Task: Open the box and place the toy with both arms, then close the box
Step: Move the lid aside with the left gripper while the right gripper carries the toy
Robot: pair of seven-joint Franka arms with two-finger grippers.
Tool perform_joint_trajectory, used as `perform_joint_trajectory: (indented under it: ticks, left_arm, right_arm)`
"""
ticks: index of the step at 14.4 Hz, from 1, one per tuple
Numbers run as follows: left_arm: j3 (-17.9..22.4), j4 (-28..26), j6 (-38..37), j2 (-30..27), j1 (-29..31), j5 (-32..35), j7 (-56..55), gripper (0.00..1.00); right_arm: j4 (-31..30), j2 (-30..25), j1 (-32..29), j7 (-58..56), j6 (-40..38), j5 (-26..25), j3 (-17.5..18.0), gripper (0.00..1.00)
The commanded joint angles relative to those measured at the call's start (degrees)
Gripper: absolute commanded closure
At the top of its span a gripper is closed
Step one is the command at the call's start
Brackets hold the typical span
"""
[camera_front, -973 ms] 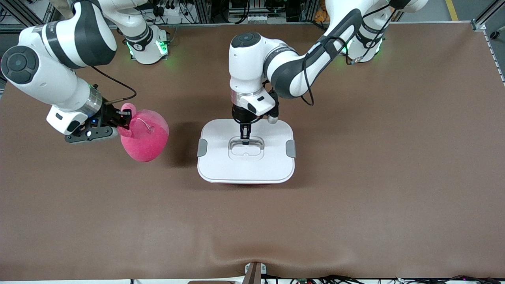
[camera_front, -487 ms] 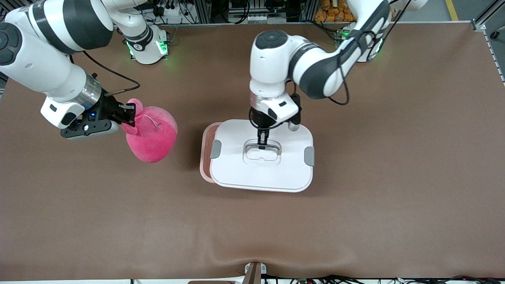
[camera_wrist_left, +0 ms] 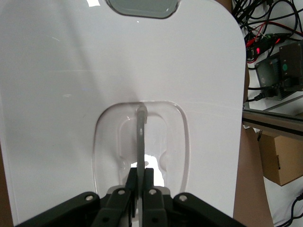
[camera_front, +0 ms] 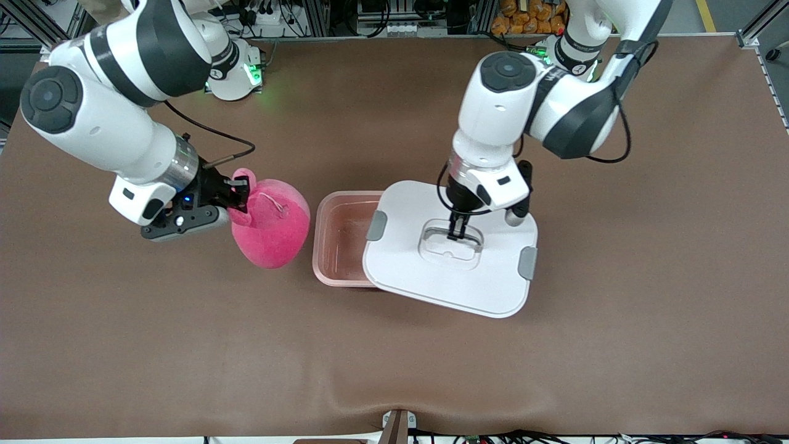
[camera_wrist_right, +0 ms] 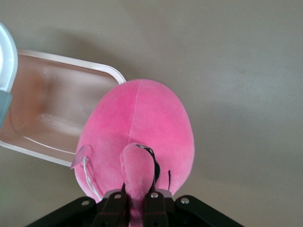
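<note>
The pink translucent box (camera_front: 340,242) stands open in the middle of the table, half uncovered. Its white lid (camera_front: 431,279) hangs slightly turned over the box's end toward the left arm. My left gripper (camera_front: 457,235) is shut on the thin grey handle (camera_wrist_left: 141,135) in the lid's recess (camera_wrist_left: 109,142). The hot-pink toy (camera_front: 272,227) hangs just beside the box, on the right arm's end. My right gripper (camera_front: 238,192) is shut on a small protruding part of the toy (camera_wrist_right: 139,170). In the right wrist view the box (camera_wrist_right: 45,113) lies partly under the toy (camera_wrist_right: 142,118).
Brown table cover (camera_front: 394,357) stretches all around the box. The arm bases (camera_front: 231,74) stand along the table's edge farthest from the front camera. Cables and a cardboard carton (camera_wrist_left: 279,156) lie off the table's edge.
The left gripper lifted the lid off the box and carried it toward the left arm's end, uncovering the tub. The right gripper brought the toy closer to the box.
</note>
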Motion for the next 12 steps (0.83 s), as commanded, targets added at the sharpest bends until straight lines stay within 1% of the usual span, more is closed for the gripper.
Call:
perform_joint_trajectory:
  ticks: [1, 3, 5, 8, 12]
  left_arm:
    - [-0.4, -4.4, -0.9, -4.4, 3.3, -4.0, 8.3, 1.00]
    - [-0.5, -4.7, -3.3, -5.6, 5.5, -7.5, 15.8, 1.00]
    - [-0.6, -4.7, -6.3, -6.5, 8.6, -10.0, 24.0, 1.00]
    - [-0.7, -4.7, -9.9, -7.8, 13.2, -13.9, 35.5, 1.00]
    - [-0.6, -4.6, -14.8, -8.9, 20.3, -19.8, 52.4, 1.00]
  right_arm:
    - [3.4, 2.0, 1.2, 3.6, -1.6, 1.9, -0.5, 1.00]
    - [5.4, 3.4, 2.3, 8.3, -1.5, 3.6, -0.5, 1.00]
    - [6.4, 3.8, 4.3, 11.7, -1.6, 3.9, -0.4, 1.00]
    - [6.4, 3.7, 6.6, 13.3, -1.5, 4.5, -0.5, 1.00]
    - [6.3, 4.0, 6.6, 14.3, -1.1, 5.3, -0.5, 1.00]
